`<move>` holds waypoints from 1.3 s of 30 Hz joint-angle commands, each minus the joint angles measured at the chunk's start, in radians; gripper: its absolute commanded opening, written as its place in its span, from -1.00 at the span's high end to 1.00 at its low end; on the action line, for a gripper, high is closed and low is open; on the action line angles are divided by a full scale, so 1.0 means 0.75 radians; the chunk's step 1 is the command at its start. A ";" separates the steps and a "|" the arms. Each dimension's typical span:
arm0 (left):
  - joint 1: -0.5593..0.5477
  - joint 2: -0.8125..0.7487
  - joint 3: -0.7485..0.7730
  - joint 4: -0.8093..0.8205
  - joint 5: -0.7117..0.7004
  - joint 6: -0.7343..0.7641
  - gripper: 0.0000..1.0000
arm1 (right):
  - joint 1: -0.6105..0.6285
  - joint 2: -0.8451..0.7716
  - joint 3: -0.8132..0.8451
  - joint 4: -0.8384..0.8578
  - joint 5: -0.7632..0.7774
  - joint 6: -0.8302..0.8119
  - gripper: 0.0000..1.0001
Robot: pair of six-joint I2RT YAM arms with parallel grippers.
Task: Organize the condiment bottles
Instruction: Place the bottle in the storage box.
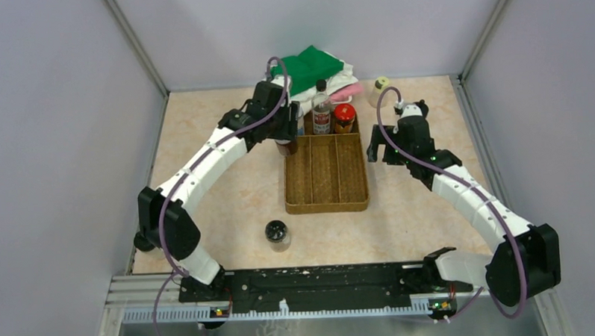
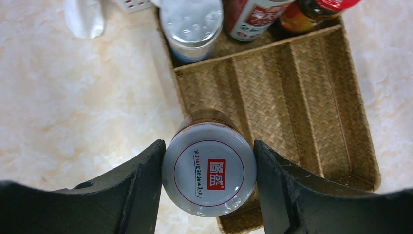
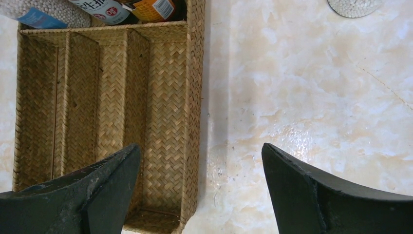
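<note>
My left gripper [image 2: 208, 170] is shut on the grey lid of a brown-bodied jar [image 2: 209, 168], over the left wall of the brown woven tray [image 2: 292, 97]; in the top view the jar [image 1: 286, 145] is at the tray's back left corner. In the tray's back compartment stand a silver-lidded jar [image 2: 191, 22], the tall black-capped red-labelled bottle [image 1: 321, 107] and a red-lidded jar [image 1: 343, 118]. A black-lidded jar [image 1: 277, 234] stands on the table before the tray. A yellowish-lidded bottle [image 1: 381, 90] stands at the back right. My right gripper [image 1: 387, 146] is open and empty beside the tray's right wall [image 3: 192, 97].
A pile of green and white cloths [image 1: 313, 70] lies behind the tray. The tray's three long compartments [image 1: 325, 174] hold nothing. Grey walls close in the table on the left, back and right.
</note>
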 commanded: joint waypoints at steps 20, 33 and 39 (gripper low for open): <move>-0.138 0.284 0.080 0.301 -0.134 0.026 0.07 | -0.032 -0.038 -0.060 0.040 -0.002 -0.009 -0.87; -0.136 0.314 0.062 0.276 -0.224 0.015 0.05 | -0.042 -0.002 -0.085 0.083 -0.030 -0.007 -0.87; -0.136 0.323 0.055 0.270 -0.225 -0.002 0.01 | -0.041 0.007 -0.094 0.091 -0.036 -0.007 -0.87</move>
